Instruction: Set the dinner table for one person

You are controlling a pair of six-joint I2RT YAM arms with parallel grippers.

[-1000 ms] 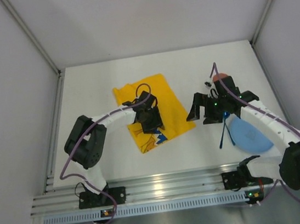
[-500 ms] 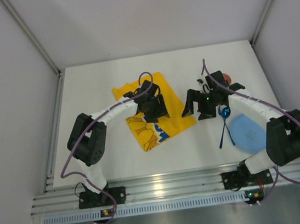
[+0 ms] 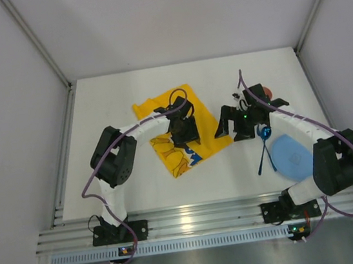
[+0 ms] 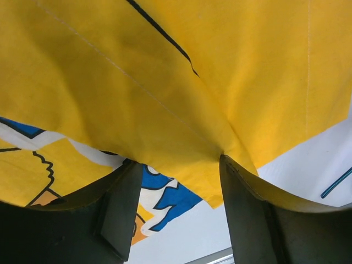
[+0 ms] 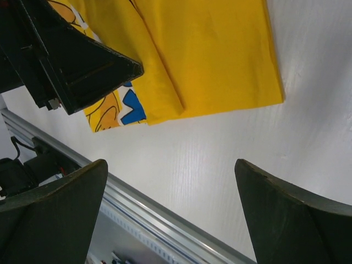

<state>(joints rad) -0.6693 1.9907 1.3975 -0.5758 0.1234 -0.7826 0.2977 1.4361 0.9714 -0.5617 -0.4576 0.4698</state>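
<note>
Your left gripper point(image 3: 183, 131) is on the yellow placemat point(image 3: 201, 112), its fingers point(image 4: 124, 209) apart with a cloth fold bunched at the tips. Your right gripper point(image 3: 230, 121) is spread wide, just beside the placemat's right edge. The white dinner table point(image 3: 114, 101) lies under everything. A blue plate point(image 3: 291, 156) and spoon point(image 3: 263, 140) are at the right.

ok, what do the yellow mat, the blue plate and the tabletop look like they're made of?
Yellow mat: woven cloth, matte. Stitched seam lines, soft folds and a printed cartoon show.
Blue plate: likely plastic, smooth, uniform pale blue. It is too small in view to be sure.
Tabletop: white and matte with a faint streaked grain, perhaps laminate or painted board.
</note>
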